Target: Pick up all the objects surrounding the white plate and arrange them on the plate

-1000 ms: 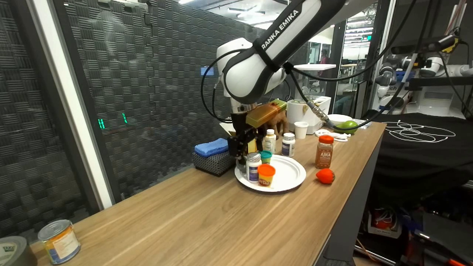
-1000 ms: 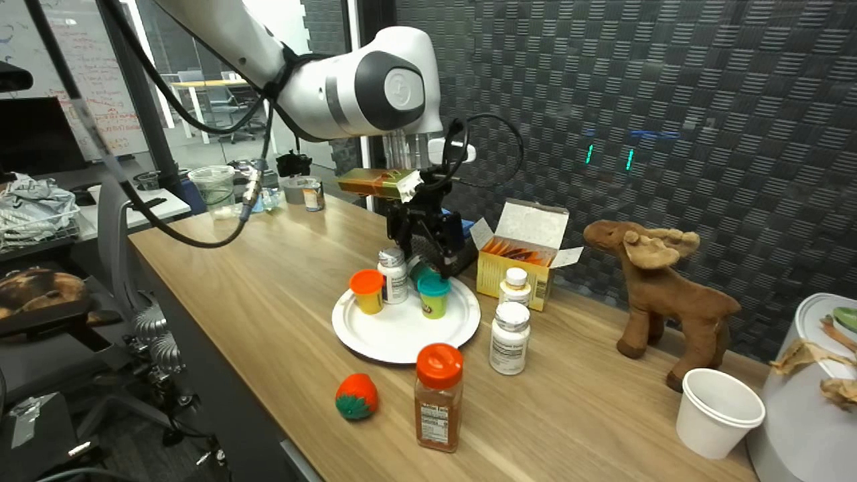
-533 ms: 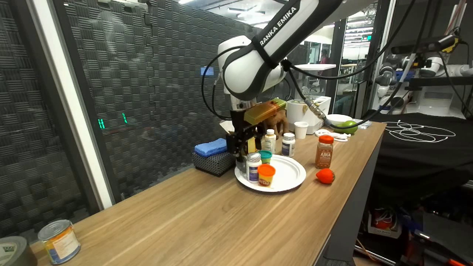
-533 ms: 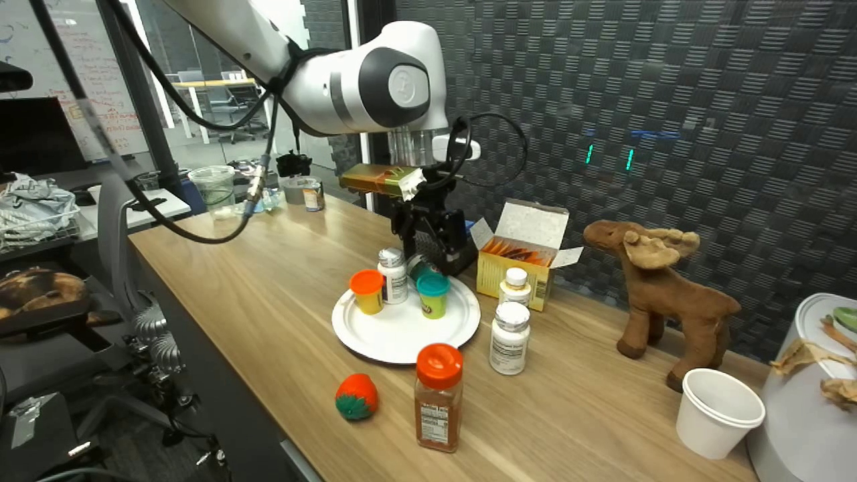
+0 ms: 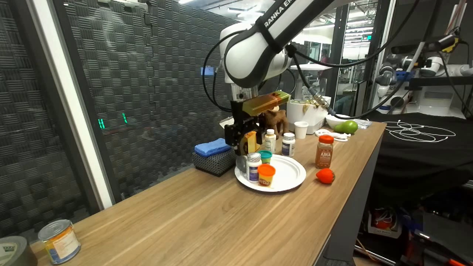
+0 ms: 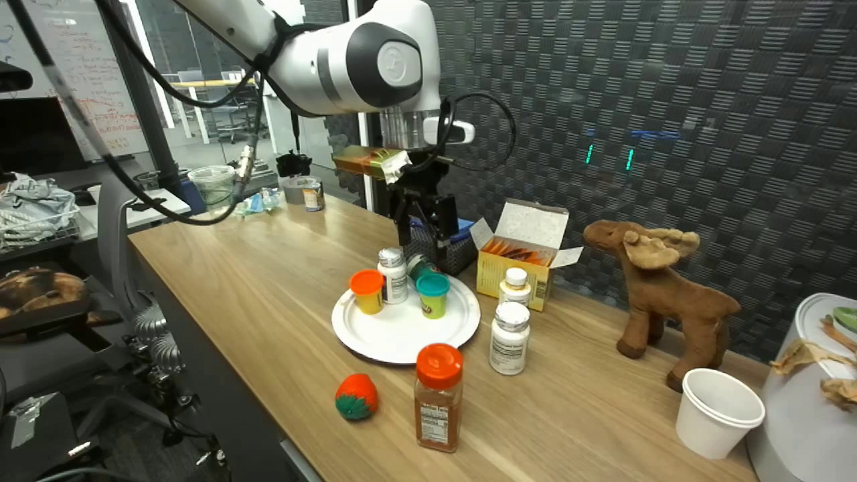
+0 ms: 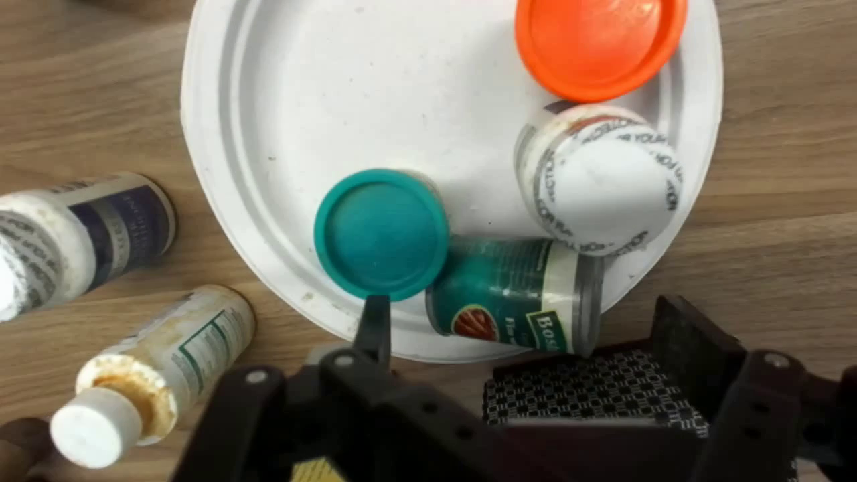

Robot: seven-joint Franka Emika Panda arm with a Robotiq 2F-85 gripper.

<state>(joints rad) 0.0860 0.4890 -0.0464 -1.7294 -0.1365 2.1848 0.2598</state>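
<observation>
My gripper point(image 7: 525, 314) stands open above the wall-side edge of the white plate point(image 7: 402, 87), nothing between its fingers. Below it a green jar point(image 7: 509, 294) lies on its side on the plate, close against the teal-lidded green cup point(image 7: 381, 234). A white bottle point(image 7: 606, 191) and the orange-lidded cup point(image 7: 596, 40) stand upright on the plate. Off the plate, two more white bottles point(image 6: 509, 341) point(image 6: 515, 288) stand on the table, with the red-capped bottle point(image 6: 439, 402) and a red ball point(image 6: 357, 395) with a green end. All three show in both exterior views.
A dark patterned box point(image 5: 214, 162) with a blue block point(image 5: 211, 147) on top sits right beside the plate. An open yellow carton point(image 6: 512, 274), a toy moose point(image 6: 669, 301) and paper cups point(image 6: 720, 412) stand along the wall side. A labelled tin point(image 5: 59, 242) is far off.
My gripper has risen, leaving the tipped green jar lying on the plate. The jaws stay open, and the objects on the plate and table have not visibly moved.
</observation>
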